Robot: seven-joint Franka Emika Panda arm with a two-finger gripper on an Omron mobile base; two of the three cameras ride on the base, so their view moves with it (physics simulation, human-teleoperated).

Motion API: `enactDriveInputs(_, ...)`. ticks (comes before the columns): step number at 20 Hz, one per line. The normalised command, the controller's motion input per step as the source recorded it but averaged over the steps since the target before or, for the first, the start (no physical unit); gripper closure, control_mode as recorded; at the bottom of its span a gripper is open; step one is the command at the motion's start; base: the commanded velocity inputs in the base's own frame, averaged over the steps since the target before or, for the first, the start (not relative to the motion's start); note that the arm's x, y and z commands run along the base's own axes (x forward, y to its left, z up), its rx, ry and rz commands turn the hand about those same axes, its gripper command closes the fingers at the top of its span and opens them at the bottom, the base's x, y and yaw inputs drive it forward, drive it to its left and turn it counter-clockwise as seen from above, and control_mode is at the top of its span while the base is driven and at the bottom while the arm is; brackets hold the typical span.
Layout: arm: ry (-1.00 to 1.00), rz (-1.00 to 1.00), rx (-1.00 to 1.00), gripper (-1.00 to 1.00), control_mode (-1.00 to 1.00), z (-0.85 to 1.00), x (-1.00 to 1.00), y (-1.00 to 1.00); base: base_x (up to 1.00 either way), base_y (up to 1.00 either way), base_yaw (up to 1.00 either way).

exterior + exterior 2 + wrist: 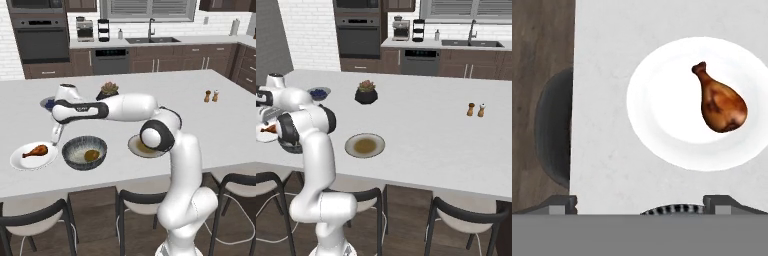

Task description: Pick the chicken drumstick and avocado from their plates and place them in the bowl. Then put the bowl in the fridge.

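The claw (56,136) is held with its jaws spread wide and empty above the worktop (200,120), between the white plate (22,160) and the bowl (84,152), presumably readied for a pick. The chicken drumstick (36,150) is seen just beside the claw, on that plate: glossy reddish-brown, bulbous, tapering to a thin bone. The avocado (91,155) is already lodged in the bowl.
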Motion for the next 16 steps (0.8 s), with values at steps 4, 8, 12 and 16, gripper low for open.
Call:
enactDriveInputs(4,0.02,0.03,0.0,-1.0,-1.0,-0.2,0.0,0.04,0.0,0.0,0.0)
enactDriveInputs(8,-0.07,0.01,0.05,-1.0,-1.0,-0.28,0.01,0.0,0.0,0.0,0.0)
enactDriveInputs(12,-0.07,0.03,0.05,-1.0,-1.0,-0.35,0.03,0.03,0.0,0.0,0.0)
enactDriveInputs(16,-0.03,0.04,0.01,-1.0,-1.0,-0.33,0.23,0.03,0.0,0.0,0.0)
